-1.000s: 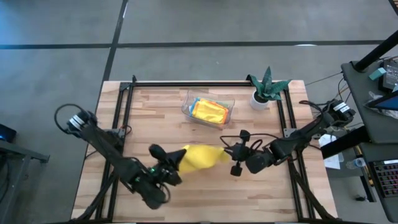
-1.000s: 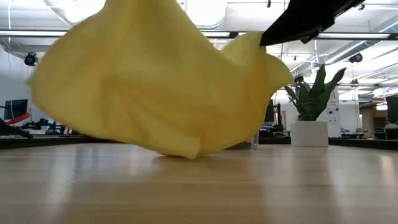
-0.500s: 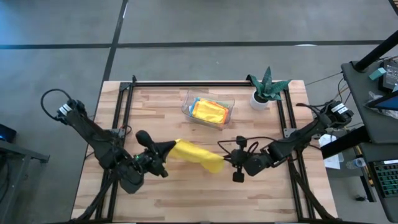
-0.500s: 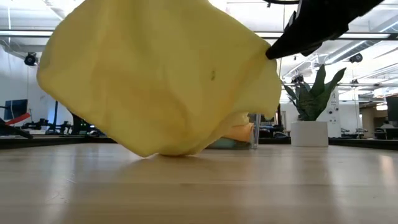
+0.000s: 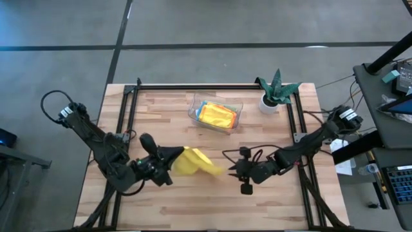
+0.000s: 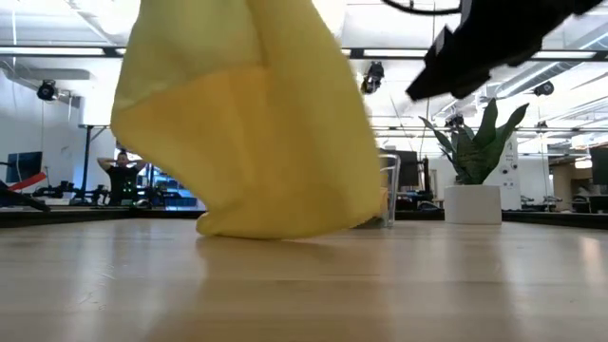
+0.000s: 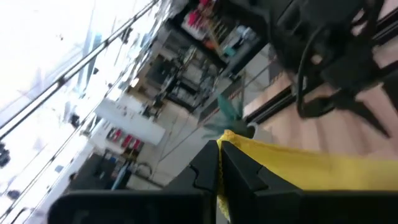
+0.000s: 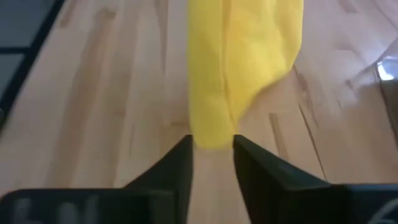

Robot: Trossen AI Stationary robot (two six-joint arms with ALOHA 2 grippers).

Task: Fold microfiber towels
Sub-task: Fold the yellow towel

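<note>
Yellow towel (image 5: 191, 163) hangs in a bunched fold just above the counter (image 5: 193, 206), near its front middle; lower hem brushes the wood in the low view.

Left claw (image 5: 168, 162) is clamped tight on the towel's left end, holding it up.

Right claw (image 5: 233, 169), just right of the towel, has let go since a moment ago: fingers now stand apart, towel tip just ahead of them, not pinched. Towel has collapsed toward the left claw, no longer stretched between both.

Judgement: spread is lost; right corner needs regrasping before folding.

Behind the towel: tray (image 5: 217, 114) holding folded towels; plant (image 5: 275, 90) farther right.
</note>
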